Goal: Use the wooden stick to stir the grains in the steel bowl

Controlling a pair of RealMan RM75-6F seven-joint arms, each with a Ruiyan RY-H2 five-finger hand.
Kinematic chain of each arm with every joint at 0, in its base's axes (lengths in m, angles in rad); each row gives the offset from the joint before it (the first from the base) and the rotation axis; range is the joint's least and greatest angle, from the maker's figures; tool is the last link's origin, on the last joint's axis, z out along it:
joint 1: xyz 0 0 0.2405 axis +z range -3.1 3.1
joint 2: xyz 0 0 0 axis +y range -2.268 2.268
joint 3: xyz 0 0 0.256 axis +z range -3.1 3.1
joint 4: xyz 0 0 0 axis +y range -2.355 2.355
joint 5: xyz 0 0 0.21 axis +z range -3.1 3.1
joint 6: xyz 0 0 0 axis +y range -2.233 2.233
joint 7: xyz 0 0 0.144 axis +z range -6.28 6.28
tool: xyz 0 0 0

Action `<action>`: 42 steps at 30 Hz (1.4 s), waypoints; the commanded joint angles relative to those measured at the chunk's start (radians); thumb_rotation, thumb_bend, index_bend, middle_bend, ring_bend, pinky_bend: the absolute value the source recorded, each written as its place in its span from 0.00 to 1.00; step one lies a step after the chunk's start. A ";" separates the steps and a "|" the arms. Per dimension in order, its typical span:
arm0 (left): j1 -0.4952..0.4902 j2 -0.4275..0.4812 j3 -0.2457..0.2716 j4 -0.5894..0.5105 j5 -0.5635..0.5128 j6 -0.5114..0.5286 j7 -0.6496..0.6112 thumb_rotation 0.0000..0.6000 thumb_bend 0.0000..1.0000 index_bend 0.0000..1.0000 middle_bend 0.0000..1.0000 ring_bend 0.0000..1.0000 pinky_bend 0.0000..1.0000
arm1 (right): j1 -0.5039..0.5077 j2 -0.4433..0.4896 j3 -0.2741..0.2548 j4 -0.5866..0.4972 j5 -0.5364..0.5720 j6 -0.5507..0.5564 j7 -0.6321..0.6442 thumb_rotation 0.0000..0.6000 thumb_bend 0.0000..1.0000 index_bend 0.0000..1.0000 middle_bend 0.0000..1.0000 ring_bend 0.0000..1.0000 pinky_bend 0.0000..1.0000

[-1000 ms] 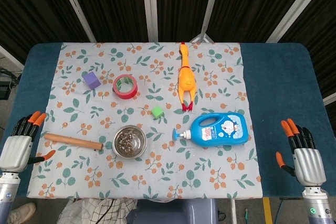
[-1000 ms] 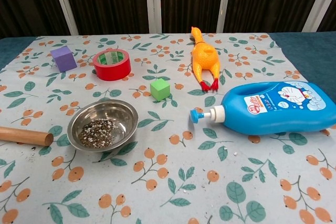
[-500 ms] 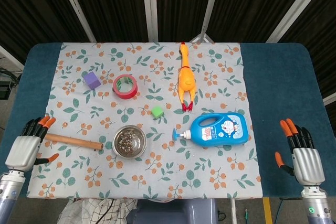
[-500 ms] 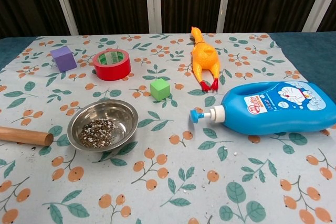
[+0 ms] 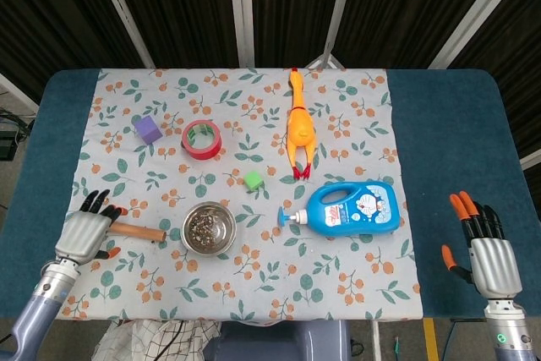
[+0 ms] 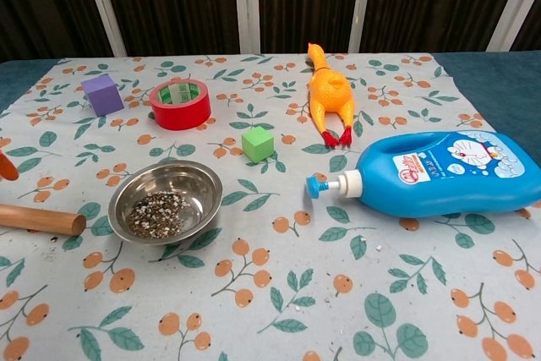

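Observation:
A wooden stick (image 5: 139,231) (image 6: 40,220) lies flat on the flowered cloth, just left of the steel bowl (image 5: 209,228) (image 6: 166,200). Dark and pale grains (image 6: 157,214) cover the bowl's bottom. My left hand (image 5: 84,234) is down at the stick's left end with fingers curling closed; whether it touches the stick cannot be told. In the chest view only one orange fingertip (image 6: 7,166) shows at the left edge. My right hand (image 5: 486,251) stays open over the blue table at the front right, far from both.
A blue detergent bottle (image 5: 351,207) lies right of the bowl. A green cube (image 5: 253,180), a red tape roll (image 5: 202,140), a purple cube (image 5: 147,129) and a rubber chicken (image 5: 298,127) lie farther back. The table's front edge is close behind both hands.
My left hand moved right from off the cloth's left edge down to the stick's left end. The right hand, stick and bowl stayed put.

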 commanded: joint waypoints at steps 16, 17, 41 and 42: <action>-0.074 -0.076 -0.009 -0.001 -0.069 -0.078 0.099 1.00 0.35 0.37 0.38 0.01 0.00 | 0.003 0.002 0.000 -0.001 0.004 -0.008 0.007 1.00 0.45 0.00 0.00 0.00 0.00; -0.077 -0.077 -0.008 -0.002 -0.074 -0.083 0.101 1.00 0.35 0.37 0.38 0.01 0.00 | 0.003 0.002 0.000 -0.001 0.004 -0.009 0.006 1.00 0.45 0.00 0.00 0.00 0.00; -0.097 -0.090 0.026 0.001 -0.095 -0.093 0.096 1.00 0.57 0.45 0.54 0.05 0.00 | 0.003 0.001 0.001 -0.002 0.007 -0.009 0.003 1.00 0.45 0.00 0.00 0.00 0.00; -0.097 -0.091 0.028 0.003 -0.095 -0.094 0.095 1.00 0.61 0.46 0.55 0.06 0.00 | 0.003 0.001 0.001 -0.002 0.007 -0.009 0.003 1.00 0.45 0.00 0.00 0.00 0.00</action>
